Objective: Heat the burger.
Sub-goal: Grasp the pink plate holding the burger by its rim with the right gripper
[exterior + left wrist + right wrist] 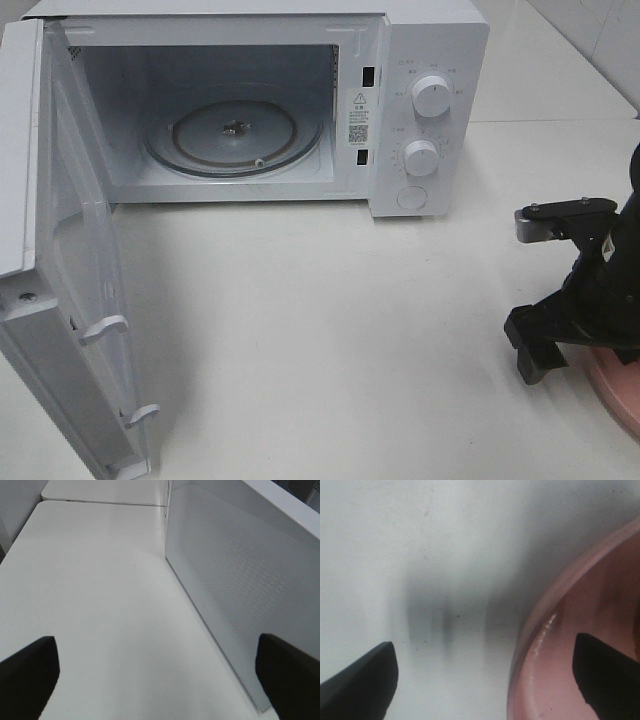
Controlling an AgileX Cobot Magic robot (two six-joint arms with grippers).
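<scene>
Early stage: microwave (425,60) door (70,250) already open, glass turntable (235,135) bare, nothing heated; burger shows in no view, can't tell where it sits; left to do: pick it, load it, shut door, set dial. Right claw (523,295) spread wide, holding nothing, 1 finger over the pink plate (622,400) rim, worktop (300,330) under the other. Only the left wrist view shows the left claw (155,680): wide apart, empty, door just beside it

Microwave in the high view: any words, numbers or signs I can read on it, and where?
No text reads clearly.
The sticker on the microwave frame: a warning triangle and a code square; its print is too small.
Marks around the upper knob and lower knob: too small, blurred.
</scene>
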